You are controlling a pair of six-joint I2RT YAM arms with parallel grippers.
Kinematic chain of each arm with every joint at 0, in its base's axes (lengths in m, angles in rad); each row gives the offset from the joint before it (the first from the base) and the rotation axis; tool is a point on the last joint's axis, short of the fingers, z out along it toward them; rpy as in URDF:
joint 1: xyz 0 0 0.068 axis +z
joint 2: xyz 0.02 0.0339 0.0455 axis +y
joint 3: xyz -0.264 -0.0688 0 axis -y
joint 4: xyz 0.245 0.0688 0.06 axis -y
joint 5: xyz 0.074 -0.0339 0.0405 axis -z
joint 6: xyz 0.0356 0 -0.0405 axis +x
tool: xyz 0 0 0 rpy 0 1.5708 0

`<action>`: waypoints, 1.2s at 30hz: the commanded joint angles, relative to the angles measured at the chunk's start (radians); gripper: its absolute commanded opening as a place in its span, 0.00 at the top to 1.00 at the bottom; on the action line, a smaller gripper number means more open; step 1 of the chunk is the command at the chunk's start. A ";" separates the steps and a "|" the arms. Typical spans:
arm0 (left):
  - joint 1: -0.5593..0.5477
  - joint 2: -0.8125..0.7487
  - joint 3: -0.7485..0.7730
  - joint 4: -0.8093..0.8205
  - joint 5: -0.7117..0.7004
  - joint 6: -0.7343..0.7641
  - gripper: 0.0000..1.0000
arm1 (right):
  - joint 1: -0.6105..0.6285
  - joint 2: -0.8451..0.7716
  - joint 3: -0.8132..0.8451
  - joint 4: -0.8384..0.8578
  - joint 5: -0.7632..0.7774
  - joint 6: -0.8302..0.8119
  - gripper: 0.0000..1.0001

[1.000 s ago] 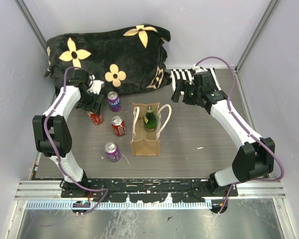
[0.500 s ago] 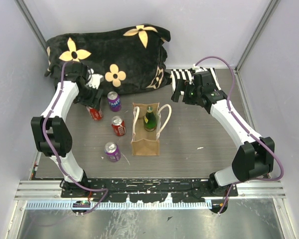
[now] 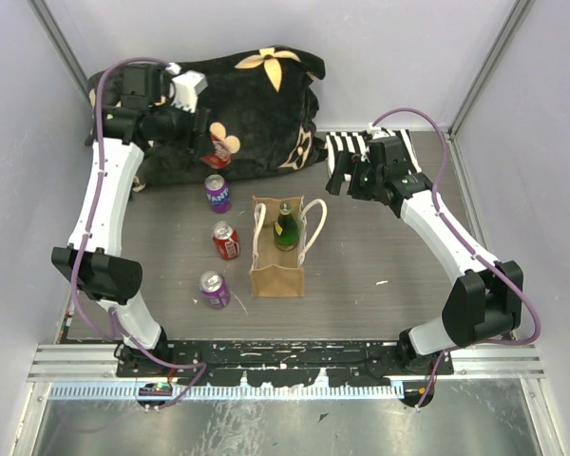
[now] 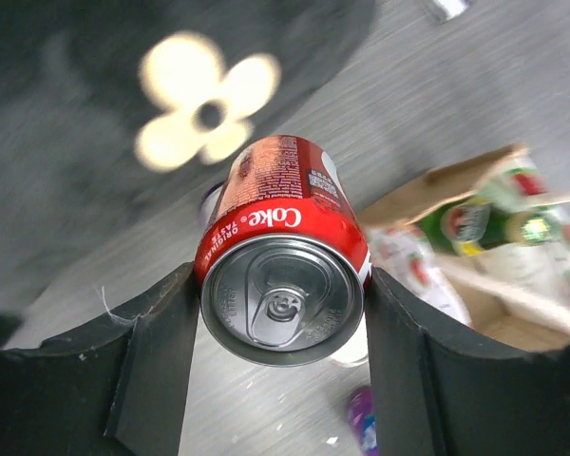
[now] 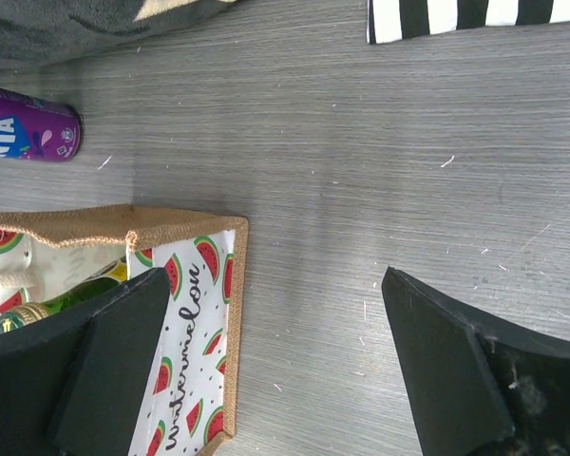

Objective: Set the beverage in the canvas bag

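Coke can [image 3: 216, 149] is clamped in the left jaws, off the counter [image 3: 380, 247], upper left of the top view. It sits over the front edge of the black flowered blanket [image 3: 256, 100]. Left wrist view: can [image 4: 283, 252] lies sideways across the jaws with its lid end facing the camera and the tab unpulled. One finger [image 4: 157, 366] presses each side of the can.

Canvas bag [image 3: 276, 277] stands open at the centre of the top view, cream handles up. A green bottle [image 3: 285, 228] stands inside it. The can is well apart from the bag, up and to the left of it. Right wrist view shows the bag [image 5: 236, 313] with a watermelon-print lining and the bottle neck [image 5: 57, 302] poking out.

Left of the bag, three more cans line up on the counter:
- purple can [image 3: 218, 193] just below the blanket edge
- red can [image 3: 226, 239] in the middle
- second purple can [image 3: 214, 289] lowest

Right jaws are wide open and hold nothing. They hang over bare counter at the upper right of the top view, between the bag and the black-and-white striped cloth [image 3: 344, 144]. In the right wrist view the fingers [image 5: 451, 375] straddle bare wood grain, with the bag corner just beside the left-hand one.
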 commanded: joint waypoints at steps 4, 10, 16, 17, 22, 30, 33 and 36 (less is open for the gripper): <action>-0.210 0.003 0.102 0.164 0.126 -0.127 1.00 | -0.004 -0.040 -0.010 0.052 -0.016 0.011 0.00; -0.299 0.024 0.045 0.236 0.120 -0.159 1.00 | -0.005 -0.075 -0.040 0.042 -0.004 0.003 0.00; -0.340 0.008 -0.059 0.220 0.098 -0.122 1.00 | -0.005 -0.096 -0.064 0.042 0.003 0.001 0.00; -0.342 -0.002 -0.085 0.228 0.094 -0.117 1.00 | -0.005 -0.097 -0.066 0.044 0.003 0.002 0.00; -0.357 -0.048 -0.177 0.203 0.084 -0.071 1.00 | -0.006 -0.095 -0.070 0.050 -0.001 0.007 0.00; -0.358 -0.110 -0.284 0.166 0.068 -0.022 1.00 | -0.006 -0.101 -0.072 0.051 0.003 0.007 0.00; -0.358 -0.124 -0.300 0.162 0.059 -0.017 1.00 | -0.006 -0.101 -0.073 0.052 0.003 0.006 0.00; -0.358 -0.137 -0.305 0.159 0.051 -0.014 1.00 | -0.006 -0.100 -0.071 0.051 0.003 0.007 0.00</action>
